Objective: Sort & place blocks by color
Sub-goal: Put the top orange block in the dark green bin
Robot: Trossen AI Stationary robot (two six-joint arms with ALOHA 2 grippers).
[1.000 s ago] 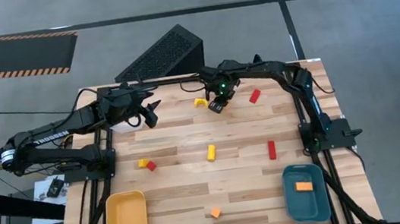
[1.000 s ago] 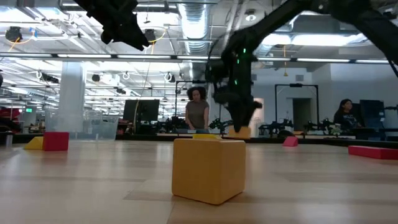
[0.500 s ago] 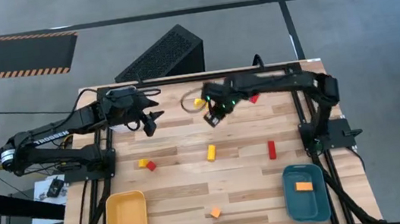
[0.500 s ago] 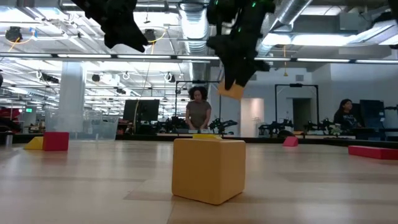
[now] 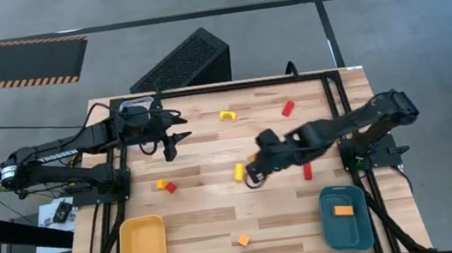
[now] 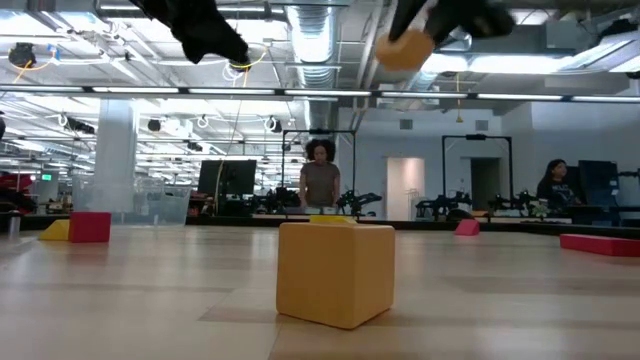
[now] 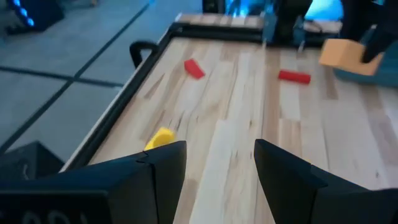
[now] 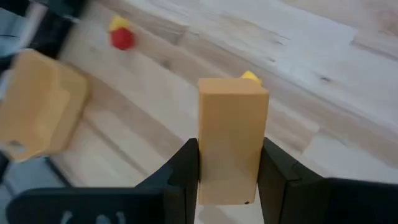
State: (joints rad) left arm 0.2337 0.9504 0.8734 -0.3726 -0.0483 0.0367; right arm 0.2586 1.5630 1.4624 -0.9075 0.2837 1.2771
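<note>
right gripper (image 8: 228, 168): clamped on an orange block (image 8: 231, 138), held in the air over mid-table; in the high view the arm hides the block, gripper (image 5: 253, 173) sits just beside the yellow bar (image 5: 238, 172)
low view: held block (image 6: 403, 48) up near the top edge, gripper above it mostly cut off
left gripper (image 7: 217, 163): fingers spread, nothing between them, hovering over the far left part of the table (image 5: 209, 202)
loose blocks: yellow arch (image 5: 225, 115) and red block (image 5: 288, 108) near the far edge; red bar (image 5: 306, 169) partly under the right arm; yellow and red pair (image 5: 165, 186) touching on the left; orange cube (image 5: 242, 239) near the front edge
trays: yellow tray (image 5: 142, 250) front left, nothing in it; teal tray (image 5: 344, 217) front right holds one orange block (image 5: 343, 210)
hard to tell: shape of the pair on the left, too small
</note>
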